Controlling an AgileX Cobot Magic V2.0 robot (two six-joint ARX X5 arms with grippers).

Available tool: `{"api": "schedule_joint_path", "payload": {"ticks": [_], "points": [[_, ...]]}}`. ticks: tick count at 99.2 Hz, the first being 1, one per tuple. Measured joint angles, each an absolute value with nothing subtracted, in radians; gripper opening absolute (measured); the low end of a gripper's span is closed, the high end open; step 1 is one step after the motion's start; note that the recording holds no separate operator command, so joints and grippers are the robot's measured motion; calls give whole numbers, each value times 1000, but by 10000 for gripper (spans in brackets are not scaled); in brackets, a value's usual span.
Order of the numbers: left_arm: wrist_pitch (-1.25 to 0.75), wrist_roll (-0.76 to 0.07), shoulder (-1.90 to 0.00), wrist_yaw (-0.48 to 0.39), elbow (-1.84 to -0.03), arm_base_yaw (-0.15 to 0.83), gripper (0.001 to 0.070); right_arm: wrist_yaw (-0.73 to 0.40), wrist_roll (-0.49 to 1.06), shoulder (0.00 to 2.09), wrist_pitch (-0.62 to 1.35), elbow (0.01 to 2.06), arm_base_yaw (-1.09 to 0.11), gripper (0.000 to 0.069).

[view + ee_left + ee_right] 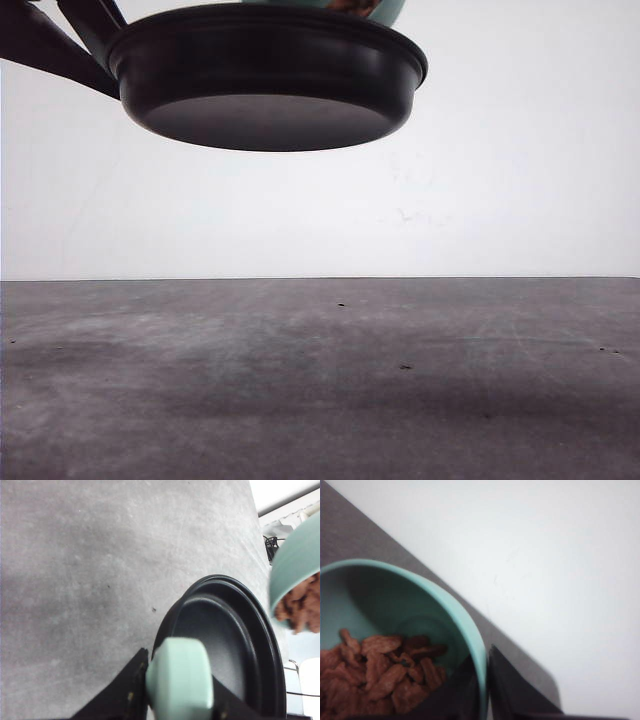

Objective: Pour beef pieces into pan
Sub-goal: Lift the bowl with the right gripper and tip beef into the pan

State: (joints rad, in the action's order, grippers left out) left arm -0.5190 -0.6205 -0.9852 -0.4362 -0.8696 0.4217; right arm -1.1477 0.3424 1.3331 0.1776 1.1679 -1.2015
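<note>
The black pan (265, 80) hangs high above the table, its underside facing the front view. In the left wrist view my left gripper (177, 674) is shut on the pan's mint-green handle (181, 682), and the pan (227, 630) is empty inside. A teal bowl (292, 562) is tilted above the pan's far rim, with the beef pieces (304, 605) at its lip. My right gripper (482, 677) is shut on the bowl's rim (470, 625), one finger inside and one outside. The beef pieces (380, 672) lie heaped in the bowl. The bowl (388, 10) peeks over the pan.
A grey, scuffed table (320, 380) lies below with a white wall (500, 180) behind it. Beyond the table's edge are cables and white fittings (274, 542).
</note>
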Motion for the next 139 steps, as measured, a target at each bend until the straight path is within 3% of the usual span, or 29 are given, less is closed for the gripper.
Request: {"api": "schedule_joint_path", "payload": {"ticks": [45, 99, 139], "points": [[-483, -620, -1009, -433, -870, 420, 59, -994, 806, 1335, -176, 1168, -1187, 12], [-472, -620, -1013, -440, -883, 350, 59, -867, 931, 1336, -188, 1168, -1177, 12], [-474, -617, -1015, -442, -936, 344, 59, -777, 1108, 1336, -398, 1168, -1174, 12]]}}
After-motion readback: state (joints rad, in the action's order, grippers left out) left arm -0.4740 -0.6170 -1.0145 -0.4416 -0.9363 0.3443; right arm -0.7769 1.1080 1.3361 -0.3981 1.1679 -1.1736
